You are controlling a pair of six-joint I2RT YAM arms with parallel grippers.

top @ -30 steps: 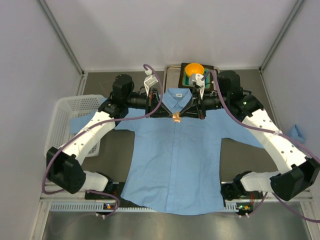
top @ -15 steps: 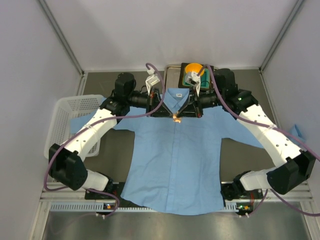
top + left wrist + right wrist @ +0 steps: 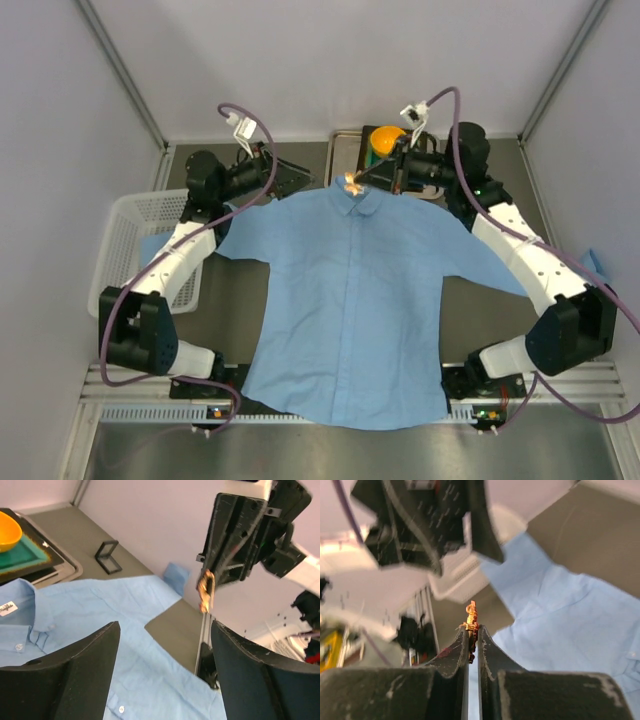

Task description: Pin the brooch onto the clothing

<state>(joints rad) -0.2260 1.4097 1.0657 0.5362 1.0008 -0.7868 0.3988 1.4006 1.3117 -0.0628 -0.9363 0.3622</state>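
Observation:
The clothing, a light blue shirt (image 3: 350, 300), lies flat on the table with its collar at the far end. My right gripper (image 3: 360, 180) is shut on the tiny orange-gold brooch (image 3: 351, 183), which it holds in the air over the collar. In the right wrist view the brooch (image 3: 471, 616) sticks up from between the shut fingertips of that gripper (image 3: 473, 630). My left gripper (image 3: 300, 175) hangs just left of the collar, open and holding nothing. In the left wrist view the left gripper (image 3: 165, 630) is spread wide over the shirt (image 3: 100, 630), and the brooch (image 3: 204, 589) shows ahead.
A white basket (image 3: 130, 240) stands at the left, partly under a sleeve. An orange bowl (image 3: 385, 138) sits on a green pad in a tray behind the collar. A blue cloth (image 3: 597, 266) lies at the right. A small black frame (image 3: 107, 557) stands near the tray.
Both grippers have lifted away from the shirt front toward the far end. The left gripper has opened and drawn back left. The right gripper still holds the brooch, now over the collar.

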